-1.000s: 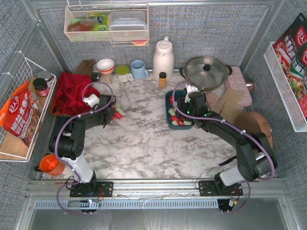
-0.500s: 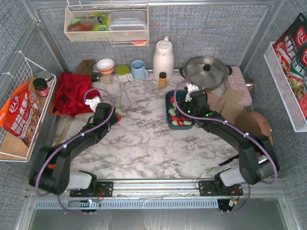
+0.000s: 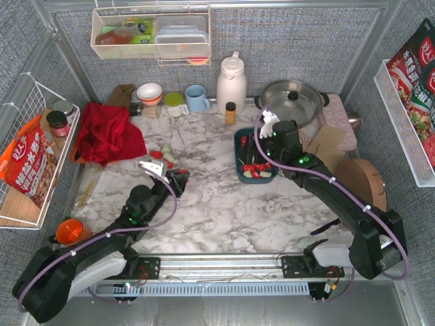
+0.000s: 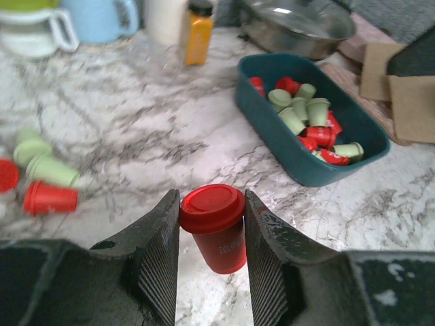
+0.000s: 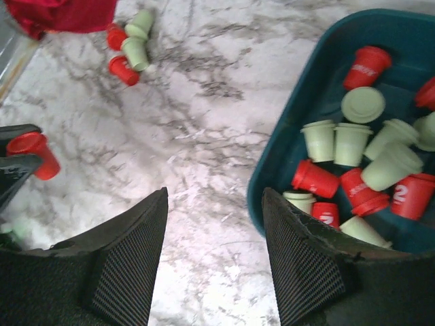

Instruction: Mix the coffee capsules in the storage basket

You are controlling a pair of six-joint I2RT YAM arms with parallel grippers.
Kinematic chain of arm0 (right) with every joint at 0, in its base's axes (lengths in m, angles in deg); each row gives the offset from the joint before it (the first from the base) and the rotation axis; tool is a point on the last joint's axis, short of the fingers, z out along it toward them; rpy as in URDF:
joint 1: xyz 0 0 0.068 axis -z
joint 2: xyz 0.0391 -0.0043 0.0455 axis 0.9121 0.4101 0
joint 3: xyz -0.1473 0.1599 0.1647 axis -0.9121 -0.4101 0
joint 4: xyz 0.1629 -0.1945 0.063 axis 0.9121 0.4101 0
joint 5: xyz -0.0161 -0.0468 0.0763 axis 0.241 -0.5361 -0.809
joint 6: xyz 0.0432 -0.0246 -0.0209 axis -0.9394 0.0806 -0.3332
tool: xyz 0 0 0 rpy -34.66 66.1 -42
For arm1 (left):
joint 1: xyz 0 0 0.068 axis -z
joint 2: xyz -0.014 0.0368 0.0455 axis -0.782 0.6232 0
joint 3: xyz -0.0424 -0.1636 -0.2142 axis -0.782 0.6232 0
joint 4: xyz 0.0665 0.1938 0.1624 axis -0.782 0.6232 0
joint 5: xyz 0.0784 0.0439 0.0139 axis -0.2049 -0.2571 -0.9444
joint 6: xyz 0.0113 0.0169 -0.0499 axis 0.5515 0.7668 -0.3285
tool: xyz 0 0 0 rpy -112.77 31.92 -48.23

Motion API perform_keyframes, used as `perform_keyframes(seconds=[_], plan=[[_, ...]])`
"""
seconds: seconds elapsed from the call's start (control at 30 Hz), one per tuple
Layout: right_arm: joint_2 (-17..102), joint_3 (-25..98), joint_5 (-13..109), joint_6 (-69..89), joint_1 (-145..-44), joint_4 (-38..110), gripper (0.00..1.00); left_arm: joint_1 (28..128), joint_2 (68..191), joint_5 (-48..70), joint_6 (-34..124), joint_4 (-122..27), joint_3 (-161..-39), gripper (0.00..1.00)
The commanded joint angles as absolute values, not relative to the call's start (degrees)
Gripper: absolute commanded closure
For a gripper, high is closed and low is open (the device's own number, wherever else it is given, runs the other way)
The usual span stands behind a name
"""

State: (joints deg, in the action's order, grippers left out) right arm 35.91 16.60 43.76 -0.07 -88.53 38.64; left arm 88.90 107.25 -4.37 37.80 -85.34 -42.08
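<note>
A red capsule (image 4: 216, 238) sits upright, pinched between the jaws of the left gripper (image 4: 211, 204). The storage basket (image 4: 299, 173), holding red and green coffee capsules (image 4: 299, 115), lies ahead to its right, and a few loose capsules (image 4: 47, 183) lie ahead to its left. The right gripper (image 5: 214, 197) hangs with jaws spread and nothing held, the basket's wall just at its right finger.

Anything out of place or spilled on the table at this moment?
Yes: a few red and mint-green coffee capsules lie loose on the marble table beside the crumpled red cloth, outside the dark teal plastic basket that holds the others. The left gripper pinches one more red capsule.
</note>
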Motion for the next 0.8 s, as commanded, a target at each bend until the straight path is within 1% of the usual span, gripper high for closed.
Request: perform_keyframes(seconds=[0.0,0.13,0.23,0.37,0.5,0.77], plan=[[35.0,19.4,38.0,-0.7,-90.2,43.1,0.38,92.1,109.1,2.1,50.6,-108.3,-39.1,0.67],[34.6,20.8,35.0,-0.7,-92.7,44.6,0.38,96.6,115.4,5.7,58.5,-111.8,-41.4,0.67],[35.2,22.2,31.4,-1.2,-94.5,45.6,0.38,100.7,120.0,9.1,68.4,-113.9,-42.7,0.67],[35.6,22.6,28.9,-2.1,-97.1,45.7,0.38,105.1,126.6,10.5,80.6,-122.3,-41.7,0.67],[36.1,21.9,27.9,-2.9,-99.0,45.6,0.37,106.3,131.3,11.0,84.6,-128.6,-41.8,0.67],[36.8,21.0,28.0,-1.3,-100.5,47.3,0.35,108.5,134.8,10.7,85.9,-128.8,-44.6,0.67]])
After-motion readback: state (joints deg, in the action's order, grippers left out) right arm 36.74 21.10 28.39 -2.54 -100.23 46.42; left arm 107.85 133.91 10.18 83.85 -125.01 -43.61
